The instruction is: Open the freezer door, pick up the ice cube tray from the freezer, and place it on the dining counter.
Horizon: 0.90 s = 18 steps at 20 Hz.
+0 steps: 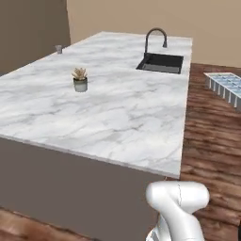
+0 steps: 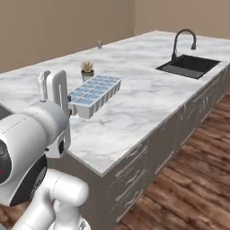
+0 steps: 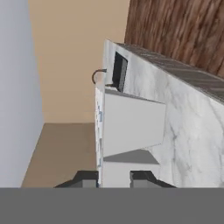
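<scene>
Left base view, left to right: small glass [image 1: 58,49] near the far upper-left edge of the dining counter [image 1: 117,117]; potted succulent [image 1: 80,80] left of centre on the marble; black sink [image 1: 160,62] with a dark curved faucet [image 1: 156,37] at upper centre-right; ice cube tray [image 1: 225,86] at the right edge of the frame, seen over the wooden floor [image 1: 212,141] and cut off by the border.

Right base view, left to right: white hand with the gripper [image 2: 69,110] at centre left, clamped on the near short end of the ice cube tray [image 2: 95,94]; tray lifted, level, stretching toward the upper right over the dining counter [image 2: 134,112], whether clear of the marble or resting on it hard to tell; potted succulent [image 2: 87,69] just behind the tray; small glass [image 2: 99,44] further back at the top; sink [image 2: 188,65] and faucet [image 2: 183,40] at upper right; wooden floor [image 2: 188,188] at lower right.

Hand view, rolled sideways: pale wall on the left; faucet [image 3: 99,75] and sink [image 3: 119,71] at upper centre; pale side of the ice cube tray [image 3: 131,127] across the centre, pinched at the bottom between the two dark fingertips [image 3: 85,178]; marble counter [image 3: 192,127] to the right; wooden floor [image 3: 183,30] at upper right.
</scene>
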Motion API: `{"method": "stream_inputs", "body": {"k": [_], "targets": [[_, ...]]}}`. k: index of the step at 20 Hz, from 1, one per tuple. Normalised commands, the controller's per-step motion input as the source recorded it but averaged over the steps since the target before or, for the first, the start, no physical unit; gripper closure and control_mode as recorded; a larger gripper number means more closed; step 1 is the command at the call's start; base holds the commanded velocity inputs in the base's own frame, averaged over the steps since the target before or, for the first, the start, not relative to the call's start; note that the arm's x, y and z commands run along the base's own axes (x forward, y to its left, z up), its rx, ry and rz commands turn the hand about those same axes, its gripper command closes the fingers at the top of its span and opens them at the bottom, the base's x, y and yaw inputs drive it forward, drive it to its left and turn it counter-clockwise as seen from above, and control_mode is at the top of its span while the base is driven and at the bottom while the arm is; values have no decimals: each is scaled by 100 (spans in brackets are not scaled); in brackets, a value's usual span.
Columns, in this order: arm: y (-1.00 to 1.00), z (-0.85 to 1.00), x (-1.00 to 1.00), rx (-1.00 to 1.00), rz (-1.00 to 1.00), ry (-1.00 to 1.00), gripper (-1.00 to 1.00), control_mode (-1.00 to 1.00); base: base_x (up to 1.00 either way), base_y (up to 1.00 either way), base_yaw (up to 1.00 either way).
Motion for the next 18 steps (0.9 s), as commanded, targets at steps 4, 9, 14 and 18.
{"method": "stream_inputs", "body": {"k": [4, 9, 14, 18], "targets": [[0, 0, 0, 0, 0, 0, 100, 100, -25, 36, 100], [0, 0, 0, 0, 0, 0, 100, 100, -1, 69, 83], [0, 0, 0, 0, 0, 0, 100, 100, 74, 97, 39], [0, 0, 0, 0, 0, 0, 100, 100, 98, 45, 26]]}}
